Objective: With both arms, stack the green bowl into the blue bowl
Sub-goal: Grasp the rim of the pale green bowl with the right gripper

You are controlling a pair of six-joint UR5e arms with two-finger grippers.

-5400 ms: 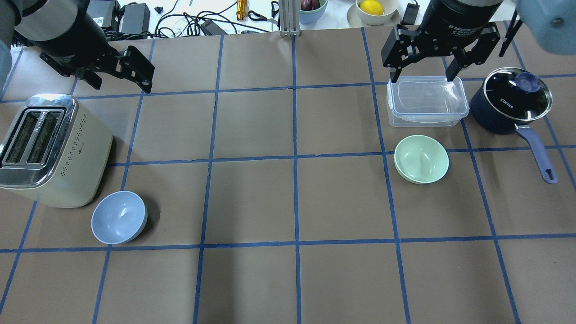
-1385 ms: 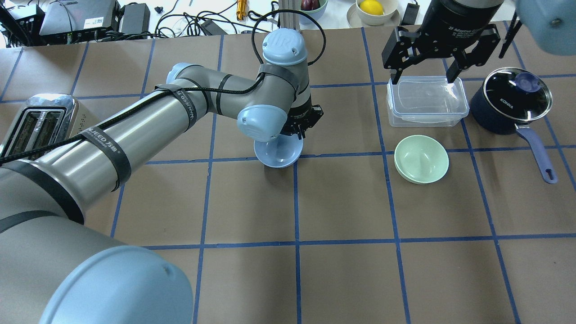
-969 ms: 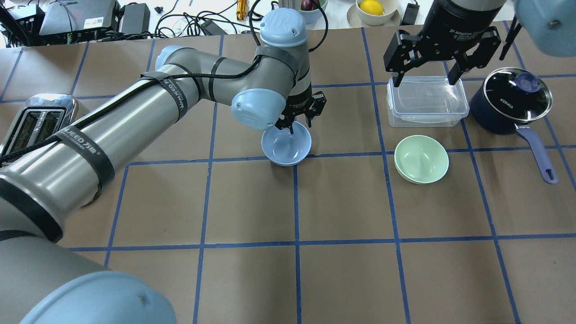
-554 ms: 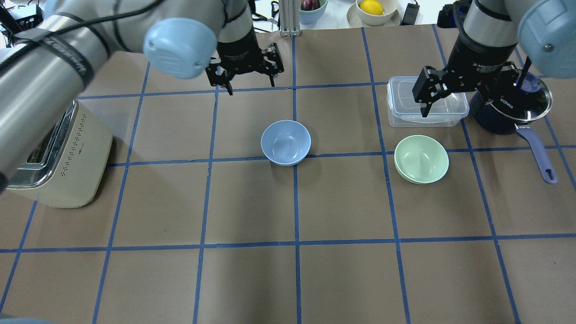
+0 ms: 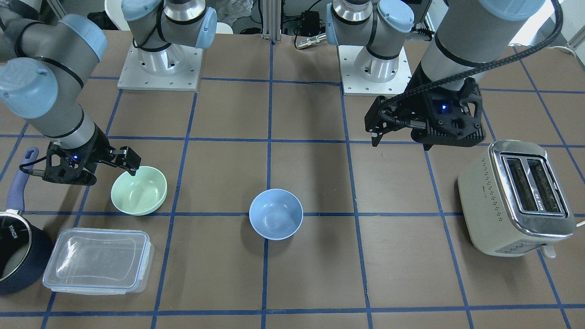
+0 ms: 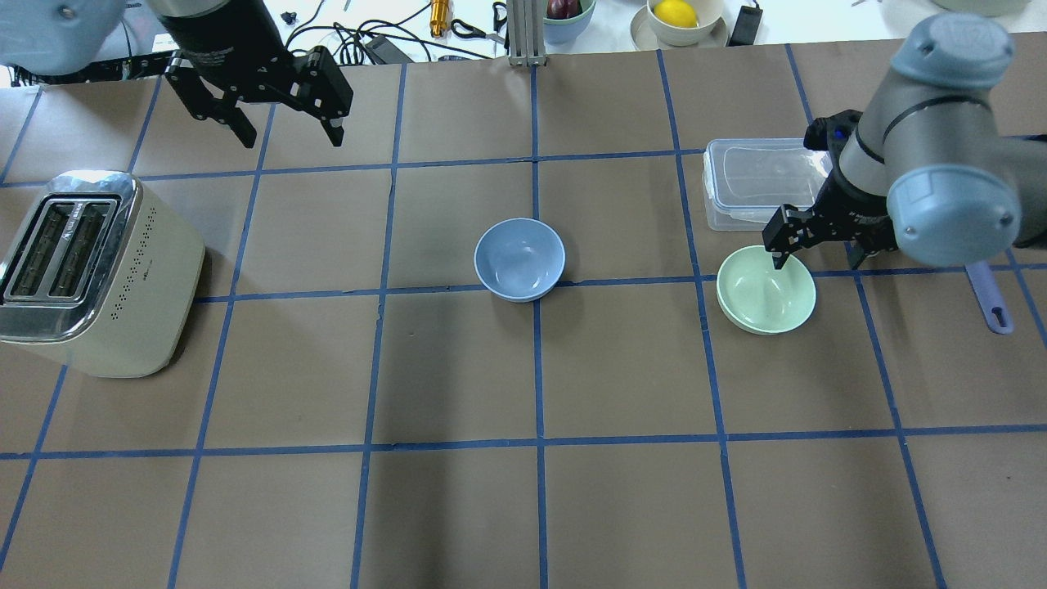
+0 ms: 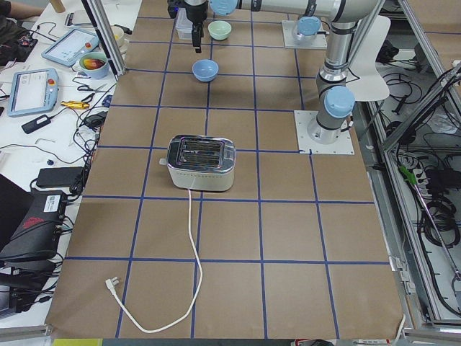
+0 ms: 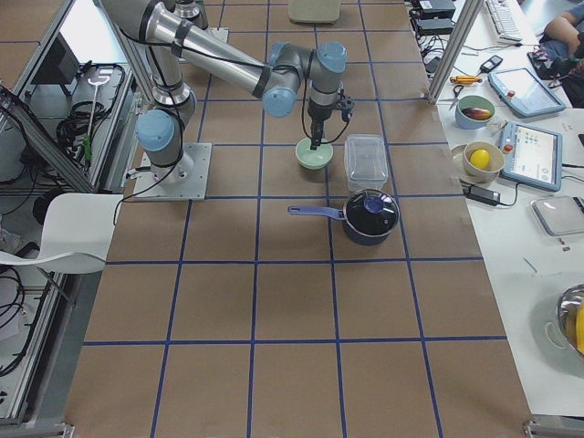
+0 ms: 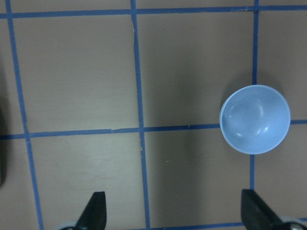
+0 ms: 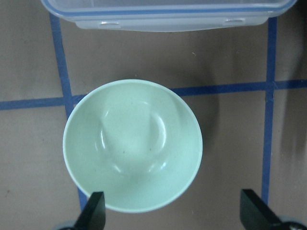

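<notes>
The blue bowl (image 6: 519,259) stands upright and alone near the table's middle; it also shows in the front view (image 5: 276,214) and the left wrist view (image 9: 255,119). The green bowl (image 6: 766,289) stands upright to its right, and also shows in the front view (image 5: 139,190) and the right wrist view (image 10: 133,145). My right gripper (image 6: 816,262) is open just above the green bowl's far rim, with one finger over the bowl and the other off to its right. My left gripper (image 6: 290,139) is open and empty, high at the back left, far from the blue bowl.
A cream toaster (image 6: 98,274) stands at the left edge. A clear lidded container (image 6: 757,184) sits just behind the green bowl. A dark-blue saucepan (image 5: 16,256) with a long handle (image 6: 986,298) stands to its right. Cables and bowls lie beyond the back edge.
My left gripper has let go of the blue bowl at the table's middle and drawn back to the left. My right gripper has come down from the container to the green bowl.
</notes>
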